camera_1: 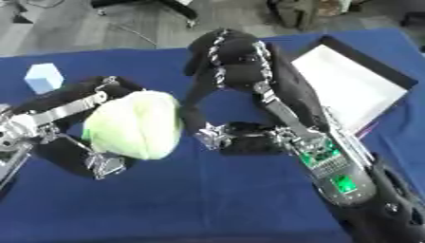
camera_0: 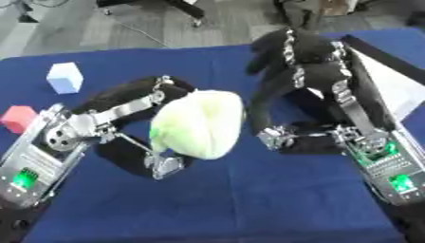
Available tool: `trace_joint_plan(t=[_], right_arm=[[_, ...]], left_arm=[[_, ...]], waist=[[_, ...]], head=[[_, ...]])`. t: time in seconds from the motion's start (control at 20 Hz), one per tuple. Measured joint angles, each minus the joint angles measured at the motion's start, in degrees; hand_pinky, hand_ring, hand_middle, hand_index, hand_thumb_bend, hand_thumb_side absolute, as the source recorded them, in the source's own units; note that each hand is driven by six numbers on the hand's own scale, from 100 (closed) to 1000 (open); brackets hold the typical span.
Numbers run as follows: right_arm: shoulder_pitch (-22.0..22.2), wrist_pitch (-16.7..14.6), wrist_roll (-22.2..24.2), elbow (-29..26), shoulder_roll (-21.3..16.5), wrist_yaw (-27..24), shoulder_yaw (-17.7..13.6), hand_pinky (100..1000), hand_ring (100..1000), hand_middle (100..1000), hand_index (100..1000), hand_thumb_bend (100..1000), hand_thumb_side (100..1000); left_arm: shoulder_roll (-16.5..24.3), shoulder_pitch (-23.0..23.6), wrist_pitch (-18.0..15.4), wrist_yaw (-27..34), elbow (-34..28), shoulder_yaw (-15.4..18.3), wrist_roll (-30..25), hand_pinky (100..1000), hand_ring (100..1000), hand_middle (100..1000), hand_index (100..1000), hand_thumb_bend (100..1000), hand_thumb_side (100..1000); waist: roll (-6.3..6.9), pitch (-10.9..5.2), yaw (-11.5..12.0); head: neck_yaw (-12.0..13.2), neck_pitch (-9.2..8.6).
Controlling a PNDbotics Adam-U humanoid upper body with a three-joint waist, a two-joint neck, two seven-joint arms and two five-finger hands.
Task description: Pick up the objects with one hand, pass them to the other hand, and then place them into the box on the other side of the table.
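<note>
- Cabbage (camera_0: 199,124), pale green and rounded, sits in the middle of the scene above the blue tabletop (camera_0: 249,204), its longer axis running roughly left to right with a slight lean.
- Left hand (camera_0: 137,121) wraps it from the left: dark fingers curl over the far-left side and the thumb sits below its near edge, so this hand has hold of it.
- Right hand (camera_1: 236,71) stands just to the right of the cabbage with a narrow strip of blue between them; its fingers arch upward and bend over at the far end, half spread, holding nothing, while its thumb points left toward the cabbage.
- Hand-over, as I judge it, turns on that gap: the cabbage lies directly left of the right palm, so the exposed right flank is the face to take.
- Box (camera_1: 353,83), white inside with a dark rim, lies at the far right, behind the right arm.
- Pale blue cube (camera_0: 65,77) and red cube (camera_0: 16,118) rest at the left, well apart from the hands.
</note>
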Motion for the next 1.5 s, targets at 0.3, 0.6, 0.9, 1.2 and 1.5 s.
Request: trace_joint_plan(t=[0.3,0.6,0.9,1.2,1.5], right_arm=[[0.0,-0.9,2.2,0.0,0.0,-0.2,0.0,739,674,566,627,100,100],[0.0,-4.6,10.0,0.0,0.0,1.2,0.0,809,794,791,891,332,100],[-0.1,-6.1,17.4,0.0,0.0,-2.7,0.1,850,863,898,1000,383,139],[-0.8,-5.9,22.6,0.0,0.0,-7.6,0.0,853,872,928,1000,426,140],[-1.4,-5.7,24.5,0.0,0.1,-8.5,-0.3,849,865,918,1000,467,100]], left_arm=[[0.0,0.0,0.2,1.0,0.0,0.0,0.6,745,474,434,559,100,275],[0.0,0.0,-0.1,-0.1,0.0,0.4,3.4,730,446,397,524,100,265],[0.0,0.0,-1.0,-4.0,0.0,0.5,5.2,727,441,390,518,100,261],[0.0,-0.1,-2.4,-8.2,0.0,0.2,5.3,724,447,393,524,100,255],[0.0,-0.6,-4.6,-12.4,-0.7,-0.9,4.8,728,452,397,529,100,254]], waist=[[0.00,0.00,-0.1],[0.06,-0.01,-0.1],[0.12,-0.01,-0.2],[0.20,0.00,-0.2],[0.19,0.00,0.0]], head=[[0.0,0.00],[0.1,0.00],[0.1,0.00],[0.1,0.00],[0.1,0.00]])
